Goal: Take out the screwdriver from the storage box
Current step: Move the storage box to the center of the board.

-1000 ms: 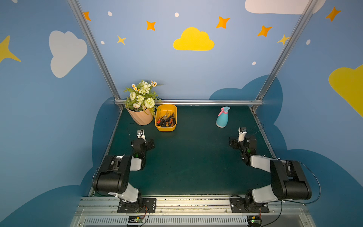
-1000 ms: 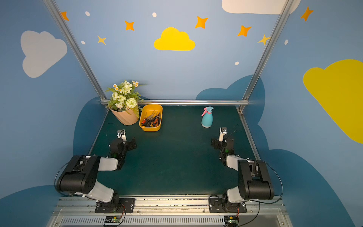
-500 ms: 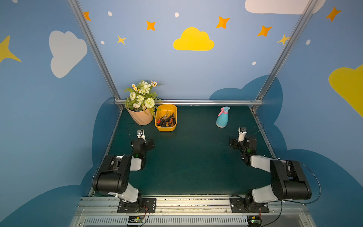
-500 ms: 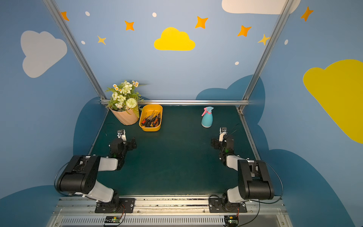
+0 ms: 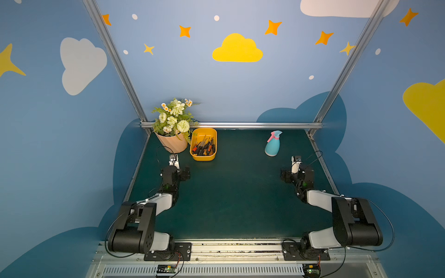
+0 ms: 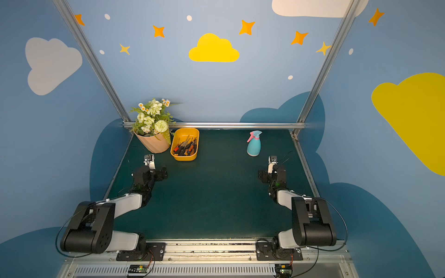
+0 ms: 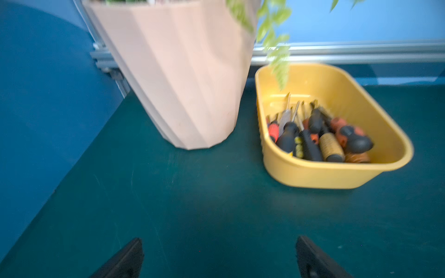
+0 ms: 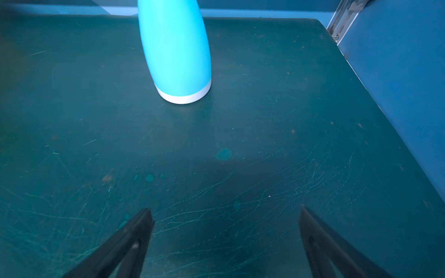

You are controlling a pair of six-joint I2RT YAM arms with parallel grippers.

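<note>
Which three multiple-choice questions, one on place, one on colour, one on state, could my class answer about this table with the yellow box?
1. The storage box stands right beside: A. the flowerpot B. a mug C. a book.
2. The spray bottle has a body that is: A. red B. light blue C. green.
3. The left gripper has its fingers: A. shut tight B. open and empty C. clamped on the box.
Key: A, they sit side by side; B, blue body in the right wrist view; B, fingers apart, nothing between.
</note>
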